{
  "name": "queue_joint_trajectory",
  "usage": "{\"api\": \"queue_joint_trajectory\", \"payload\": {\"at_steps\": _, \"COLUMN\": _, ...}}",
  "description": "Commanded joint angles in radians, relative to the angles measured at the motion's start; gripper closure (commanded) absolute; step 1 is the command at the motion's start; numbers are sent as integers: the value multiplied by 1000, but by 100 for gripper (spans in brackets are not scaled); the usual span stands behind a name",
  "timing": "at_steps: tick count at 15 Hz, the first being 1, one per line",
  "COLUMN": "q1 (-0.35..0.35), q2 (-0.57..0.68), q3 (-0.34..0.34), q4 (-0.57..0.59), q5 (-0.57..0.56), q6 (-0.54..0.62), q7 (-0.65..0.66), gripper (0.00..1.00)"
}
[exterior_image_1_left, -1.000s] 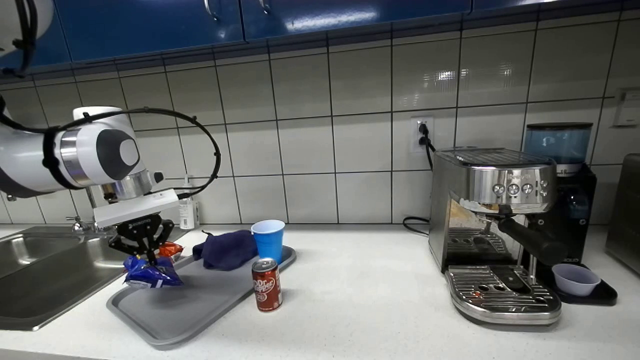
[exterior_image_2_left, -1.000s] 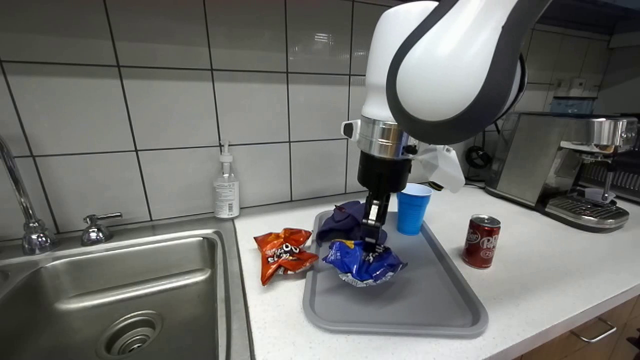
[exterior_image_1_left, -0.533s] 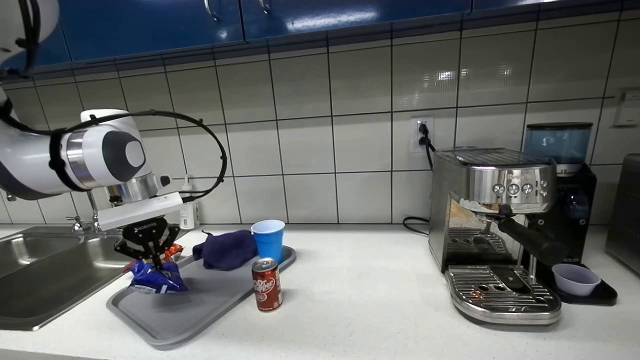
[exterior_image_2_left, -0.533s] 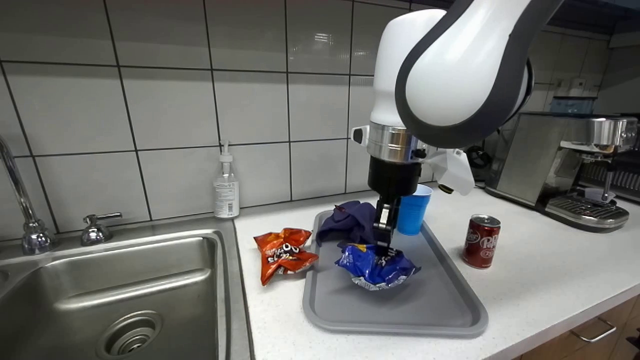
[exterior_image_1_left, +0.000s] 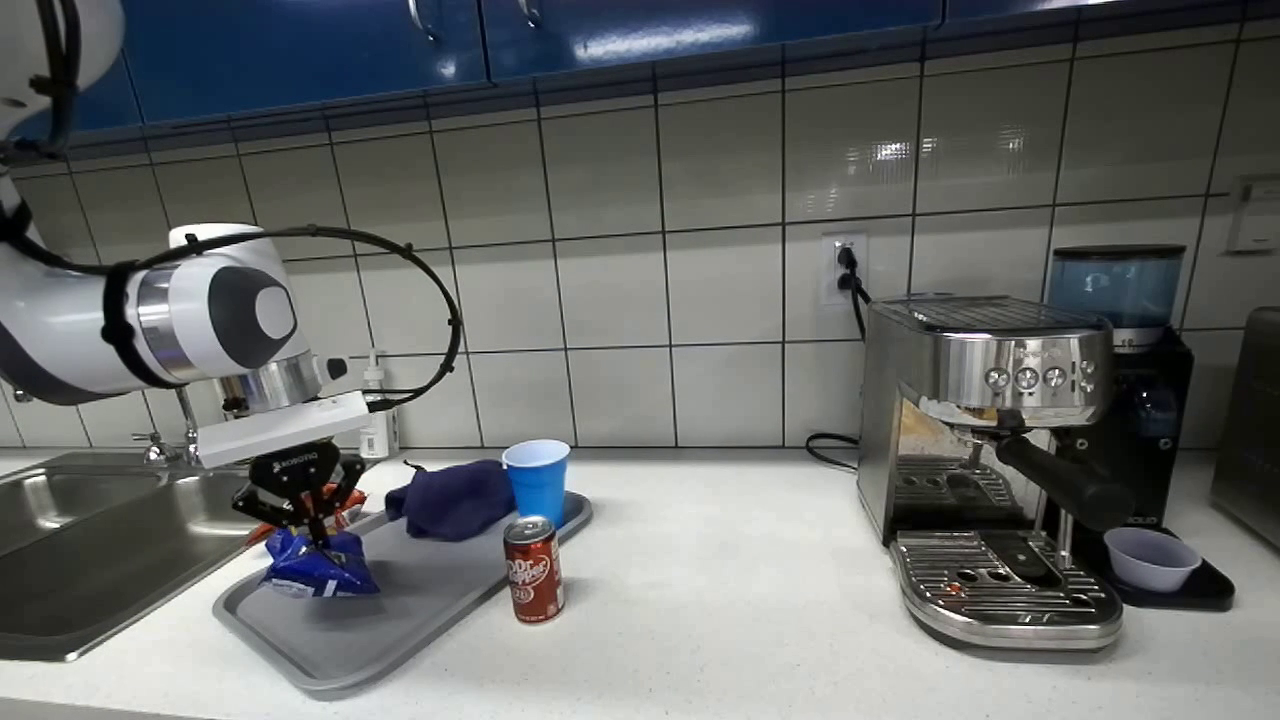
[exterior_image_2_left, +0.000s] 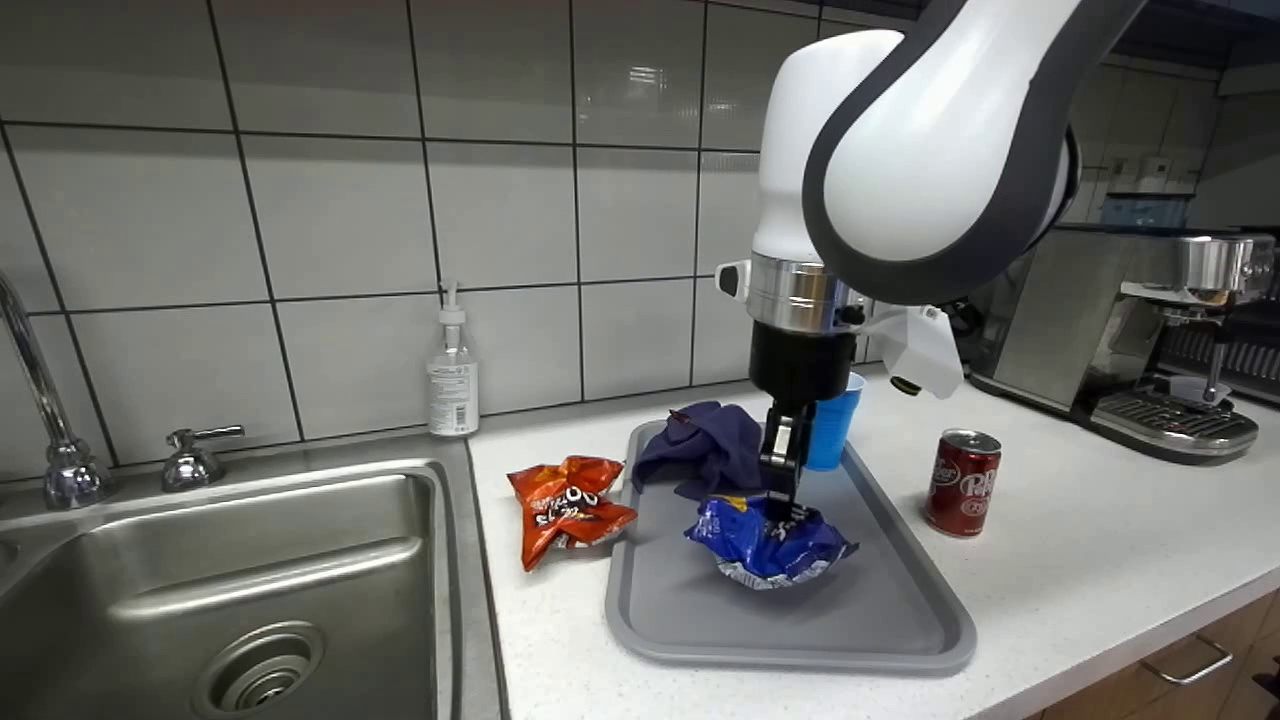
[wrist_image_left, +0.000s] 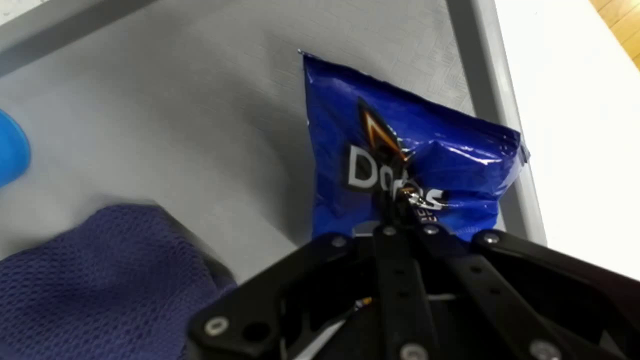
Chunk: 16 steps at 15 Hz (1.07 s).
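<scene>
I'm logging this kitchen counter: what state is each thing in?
Shiny blue Doritos bag, creased, gripped
Black metal gripper, shut on that bag
Shiny orange snack bag, puffed, lying
Navy mesh cloth, crumpled
Blue plastic cup, upright
Red metal can, upright
Grey rectangular tray, flat
Clear pump bottle, upright
Silver metal coffee machine, standing, power unclear
Black coffee grinder, standing
Pale lilac bowl, upright

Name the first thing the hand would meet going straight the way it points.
Holding the shiny blue Doritos bag, the hand points down; straight on, the bag would likely meet the flat grey tray, though depth is unclear.
</scene>
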Motion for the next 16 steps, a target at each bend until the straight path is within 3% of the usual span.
{"api": "queue_joint_trajectory", "payload": {"at_steps": 1, "q1": 8, "q2": -18, "q3": -4, "q4": -2, "q5": -25, "q6": -37, "q7": 44, "gripper": 73}}
{"api": "queue_joint_trajectory", "payload": {"at_steps": 6, "q1": 7, "q2": -19, "q3": -2, "q4": -3, "q5": -18, "q6": -44, "q7": 49, "gripper": 37}}
{"api": "queue_joint_trajectory", "payload": {"at_steps": 11, "q1": -8, "q2": -21, "q3": 62, "q4": -2, "q5": 133, "q6": -27, "q7": -50, "gripper": 1}}
{"api": "queue_joint_trajectory", "payload": {"at_steps": 16, "q1": -19, "q2": -38, "q3": 141, "q4": -3, "q5": 353, "q6": -48, "q7": -129, "gripper": 0}}
